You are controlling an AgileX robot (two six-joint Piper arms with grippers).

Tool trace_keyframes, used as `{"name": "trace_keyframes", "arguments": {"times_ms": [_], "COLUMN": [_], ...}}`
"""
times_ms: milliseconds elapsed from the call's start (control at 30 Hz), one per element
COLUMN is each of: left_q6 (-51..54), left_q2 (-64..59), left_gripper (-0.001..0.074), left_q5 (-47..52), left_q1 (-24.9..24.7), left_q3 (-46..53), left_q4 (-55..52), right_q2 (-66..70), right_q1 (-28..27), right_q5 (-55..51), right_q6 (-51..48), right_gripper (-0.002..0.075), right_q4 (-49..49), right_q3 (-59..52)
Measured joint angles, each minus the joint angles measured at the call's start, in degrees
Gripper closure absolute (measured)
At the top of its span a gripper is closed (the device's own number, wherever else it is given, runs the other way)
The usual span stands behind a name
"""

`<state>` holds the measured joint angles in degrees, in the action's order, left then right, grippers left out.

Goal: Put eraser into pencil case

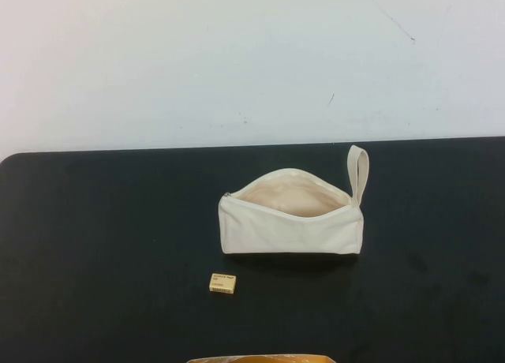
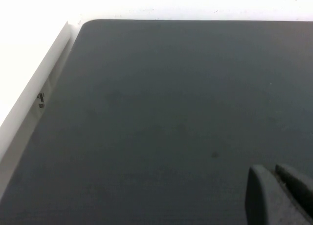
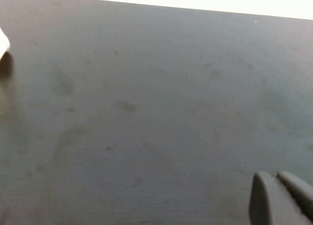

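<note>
The eraser, a tiny pale-yellow block with dark print, lies on the black table just in front of the pencil case's left end. The pencil case, a cream canvas pouch, stands unzipped with its beige lining showing and its loop strap at the right end. Neither arm shows in the high view. My left gripper is shut and empty over bare table near the table's front. My right gripper is shut and empty over bare table; a white sliver sits at that view's edge.
A white wall runs behind the table's far edge. A yellowish object shows at the bottom edge of the high view. A white ledge borders the table in the left wrist view.
</note>
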<state>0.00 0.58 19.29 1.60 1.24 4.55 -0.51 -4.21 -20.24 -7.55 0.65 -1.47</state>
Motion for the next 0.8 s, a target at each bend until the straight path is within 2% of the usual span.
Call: {"name": "trace_keyframes", "arguments": {"times_ms": [500, 600, 800], "left_q6": [0.0, -2.7, -8.6], "left_q2": [0.0, 0.0, 0.0], "left_gripper": [0.0736, 0.0736, 0.0736], "left_q5": [-0.8, -3.0, -7.0], "left_q1": [0.0, 0.0, 0.0], "left_q3": [0.0, 0.3, 0.3], "left_q4": [5.8, 14.6, 41.2], "right_q2": [0.0, 0.0, 0.0], "right_q1": [0.0, 0.0, 0.0], "right_q5": [0.0, 0.0, 0.0], "right_q6": [0.0, 0.0, 0.0], "right_gripper": [0.0727, 0.0727, 0.0727], "right_q4": [0.0, 0.0, 0.0], "right_q3": [0.0, 0.0, 0.0]}}
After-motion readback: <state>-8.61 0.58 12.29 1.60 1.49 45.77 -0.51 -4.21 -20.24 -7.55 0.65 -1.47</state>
